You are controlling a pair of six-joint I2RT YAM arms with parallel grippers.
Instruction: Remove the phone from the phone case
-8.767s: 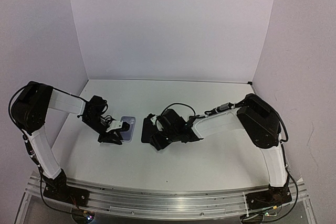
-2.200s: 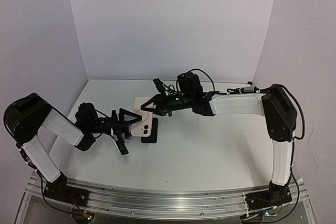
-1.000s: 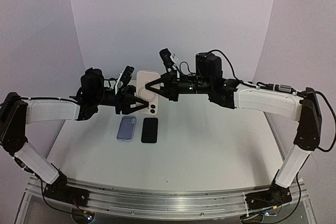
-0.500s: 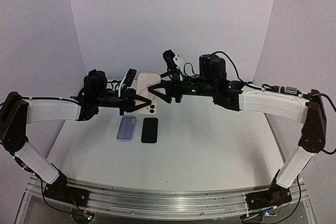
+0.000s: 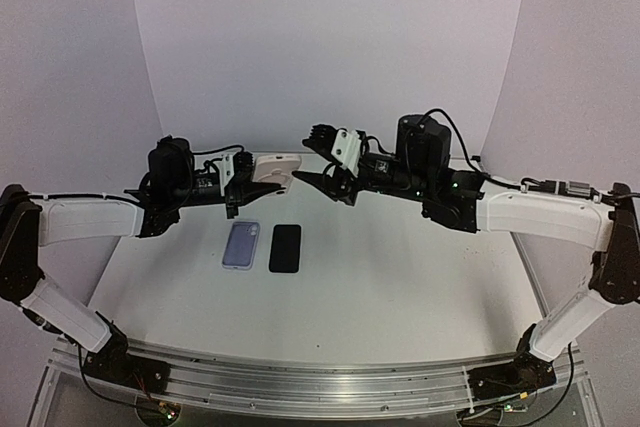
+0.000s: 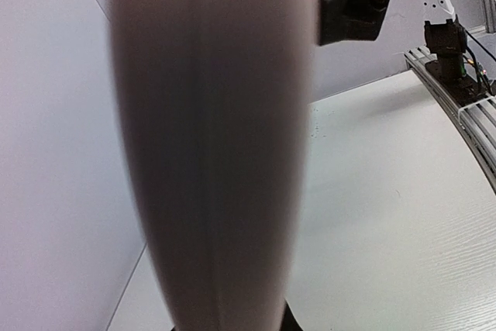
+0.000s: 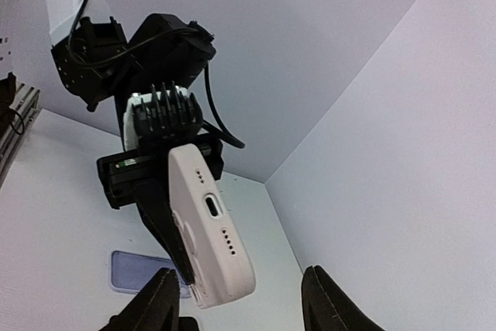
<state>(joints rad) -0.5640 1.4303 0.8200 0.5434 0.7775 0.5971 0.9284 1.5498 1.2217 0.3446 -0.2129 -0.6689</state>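
Top external | left gripper point(image 5: 250, 175) clamps phone case point(image 5: 277, 166) (aloft) | right gripper point(image 5: 312, 155) spread, clear

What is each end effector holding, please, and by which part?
Left end effector: white cased phone, gripped away from its port end. Right end effector: open, holding nothing.

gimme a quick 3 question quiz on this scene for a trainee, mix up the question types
1. True or false: the right gripper is clamped on the white phone.
2. Which gripper holds it above the table? A left gripper, B right gripper.
3. Fill in: beside the lavender item on the table lies a ____.
Key: 1 false, its fingers stand open; 2 A; 3 black phone.
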